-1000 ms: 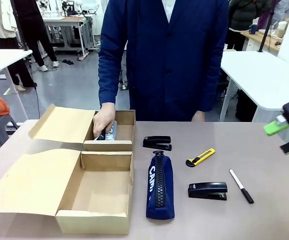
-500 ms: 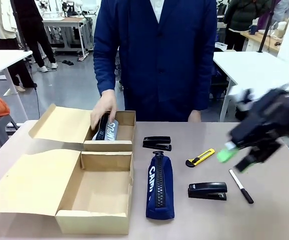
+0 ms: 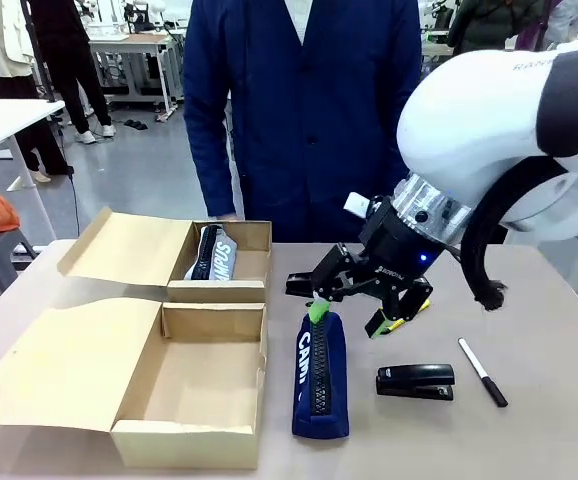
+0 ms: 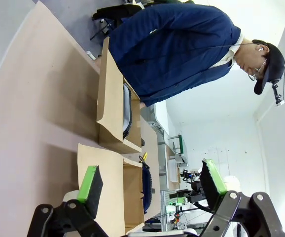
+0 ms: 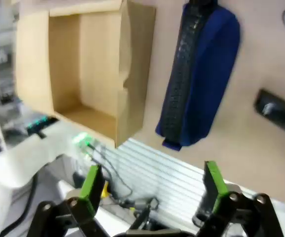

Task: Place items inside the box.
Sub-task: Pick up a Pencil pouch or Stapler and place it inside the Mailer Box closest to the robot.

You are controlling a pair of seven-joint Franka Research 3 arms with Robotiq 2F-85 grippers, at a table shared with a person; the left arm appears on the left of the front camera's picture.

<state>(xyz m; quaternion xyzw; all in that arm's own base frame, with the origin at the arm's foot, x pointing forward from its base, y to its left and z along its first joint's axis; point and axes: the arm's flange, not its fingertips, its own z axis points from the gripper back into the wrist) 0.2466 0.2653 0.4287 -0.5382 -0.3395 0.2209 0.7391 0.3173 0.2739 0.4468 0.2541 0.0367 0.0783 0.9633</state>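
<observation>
Now, across the bench (image 3: 549,420): the near box (image 3: 189,440) stands open, and the far box (image 3: 219,291) holds one grey pouch (image 3: 214,255). The right gripper (image 3: 349,315) hangs over the second pouch (image 3: 320,380), jaws spread, grasping nothing. The left gripper (image 4: 150,180) is likewise released. A stapler (image 3: 416,381) and a marker (image 3: 483,372) lie just right of that pouch.

Near box (image 3: 184,445) open above, unobstructed. Right arm (image 3: 499,110) overhangs centre-right table (image 3: 554,425), barring far approach; stapler (image 3: 415,381) and marker (image 3: 482,371) occupy near right.
</observation>
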